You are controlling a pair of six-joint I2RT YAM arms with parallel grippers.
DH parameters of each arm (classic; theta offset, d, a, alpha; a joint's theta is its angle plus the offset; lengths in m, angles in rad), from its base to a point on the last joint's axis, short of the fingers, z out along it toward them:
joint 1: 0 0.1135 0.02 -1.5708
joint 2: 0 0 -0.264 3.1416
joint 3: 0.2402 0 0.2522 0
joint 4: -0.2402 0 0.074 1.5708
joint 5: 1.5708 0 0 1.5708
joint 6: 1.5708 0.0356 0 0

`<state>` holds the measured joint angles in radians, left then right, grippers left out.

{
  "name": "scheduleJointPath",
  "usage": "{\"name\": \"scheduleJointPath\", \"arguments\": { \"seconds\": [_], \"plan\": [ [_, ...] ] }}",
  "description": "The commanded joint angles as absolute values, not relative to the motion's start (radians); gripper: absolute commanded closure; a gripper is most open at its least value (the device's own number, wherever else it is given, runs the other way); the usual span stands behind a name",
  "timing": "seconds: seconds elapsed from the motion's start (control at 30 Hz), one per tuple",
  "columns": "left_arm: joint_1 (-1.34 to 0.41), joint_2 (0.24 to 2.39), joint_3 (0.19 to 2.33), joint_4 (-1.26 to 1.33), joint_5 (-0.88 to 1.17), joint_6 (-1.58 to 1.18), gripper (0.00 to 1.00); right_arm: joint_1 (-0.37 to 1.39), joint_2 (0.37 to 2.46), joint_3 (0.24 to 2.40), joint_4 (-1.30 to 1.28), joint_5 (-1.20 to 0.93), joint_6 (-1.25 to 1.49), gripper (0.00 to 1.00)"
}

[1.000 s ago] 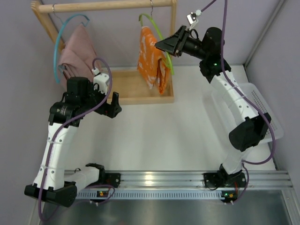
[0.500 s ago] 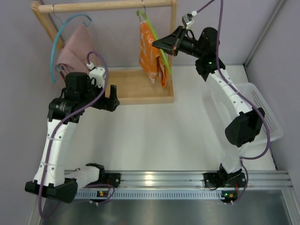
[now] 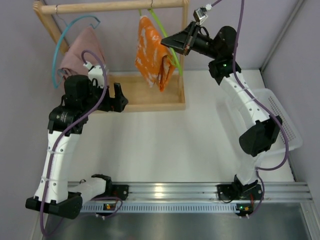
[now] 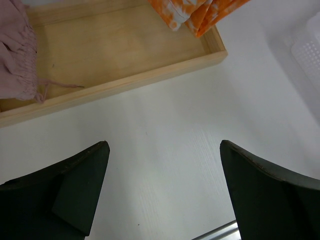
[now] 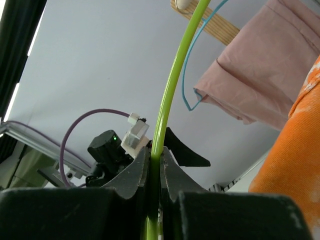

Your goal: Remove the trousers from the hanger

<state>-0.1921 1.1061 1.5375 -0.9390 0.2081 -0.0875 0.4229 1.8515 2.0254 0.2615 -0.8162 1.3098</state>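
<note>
At twelve o'clock under the wooden rail [image 3: 115, 6], the right gripper [image 3: 165, 41] has just pinched fully shut on the thin green hanger [image 5: 172, 80]. That has swung the hanger and the orange trousers [image 3: 150, 52] toward eleven o'clock. With the wire steadied, the cloth can probably be pulled free. The left gripper [image 4: 164, 150] has risen toward the rack's tray [image 4: 120, 50], jaws wide and empty. The orange cloth is soft, white-patterned and folded over smooth wire. The pink trousers [image 3: 80, 52], plain with a gathered waistband, drape on a blue hanger [image 3: 60, 47] at ten o'clock.
</note>
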Motion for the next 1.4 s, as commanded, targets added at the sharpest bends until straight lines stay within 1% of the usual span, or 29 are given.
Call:
{"name": "scheduleJointPath", "arguments": {
  "seconds": [0.0, 0.07, 0.2, 0.33, 0.43, 0.53, 0.57, 0.7, 0.83, 0.9, 0.93, 0.97, 1.03, 1.1, 1.17, 1.27, 1.37],
  "plan": [
    [-0.196, 1.057, 1.545, -0.796, 0.227, -0.149, 0.01, 0.445, 1.755, 2.094, 0.603, -0.813, 1.261, 1.0],
    [-0.196, 1.065, 1.577, -0.795, 0.265, -0.167, 0.02, 0.445, 1.73, 2.053, 0.61, -0.824, 1.261, 1.0],
    [-0.195, 1.101, 1.643, -0.793, 0.348, -0.213, 0.04, 0.446, 1.626, 1.843, 0.617, -0.85, 1.235, 1.0],
    [-0.195, 1.123, 1.681, -0.795, 0.454, -0.27, 0.04, 0.446, 1.562, 1.721, 0.606, -0.865, 1.213, 1.0],
    [-0.195, 1.131, 1.678, -0.778, 0.559, -0.325, 0.01, 0.448, 1.517, 1.632, 0.676, -0.868, 1.232, 1.0],
    [-0.193, 1.137, 1.64, -0.672, 0.636, -0.444, 0.01, 0.463, 1.468, 1.52, 0.777, -0.867, 1.24, 1.0],
    [-0.195, 1.144, 1.635, -0.608, 0.655, -0.522, 0.02, 0.469, 1.456, 1.476, 0.785, -0.864, 1.23, 1.0],
    [-0.195, 1.212, 1.605, -0.488, 0.718, -0.725, 0.02, 0.489, 1.385, 1.384, 0.787, -0.831, 1.169, 1.0],
    [-0.196, 1.25, 1.513, -0.327, 0.738, -0.958, 0.01, 0.497, 1.365, 1.324, 0.799, -0.81, 1.161, 1.0],
    [-0.206, 1.269, 1.467, -0.228, 0.732, -0.998, 0.01, 0.499, 1.358, 1.304, 0.79, -0.792, 1.152, 1.0],
    [-0.21, 1.261, 1.43, -0.16, 0.717, -1.059, 0.01, 0.499, 1.359, 1.302, 0.778, -0.788, 1.141, 1.0],
    [-0.221, 1.221, 1.349, -0.09, 0.662, -1.093, 0.01, 0.5, 1.359, 1.308, 0.766, -0.782, 1.12, 1.0],
    [-0.256, 1.21, 1.312, 0.057, 0.623, -1.111, 0.01, 0.511, 1.362, 1.315, 0.732, -0.775, 1.1, 1.0],
    [-0.276, 1.213, 1.272, 0.13, 0.609, -1.147, 0.01, 0.521, 1.361, 1.31, 0.715, -0.765, 1.08, 1.0],
    [-0.293, 1.21, 1.235, 0.26, 0.615, -1.192, 0.02, 0.529, 1.361, 1.305, 0.703, -0.755, 1.065, 1.0],
    [-0.302, 1.197, 1.168, 0.363, 0.601, -1.244, 0.02, 0.535, 1.374, 1.313, 0.692, -0.746, 1.065, 1.0],
    [-0.304, 1.184, 1.129, 0.403, 0.563, -1.295, 0.03, 0.54, 1.385, 1.328, 0.689, -0.744, 1.057, 1.0]
  ]
}}
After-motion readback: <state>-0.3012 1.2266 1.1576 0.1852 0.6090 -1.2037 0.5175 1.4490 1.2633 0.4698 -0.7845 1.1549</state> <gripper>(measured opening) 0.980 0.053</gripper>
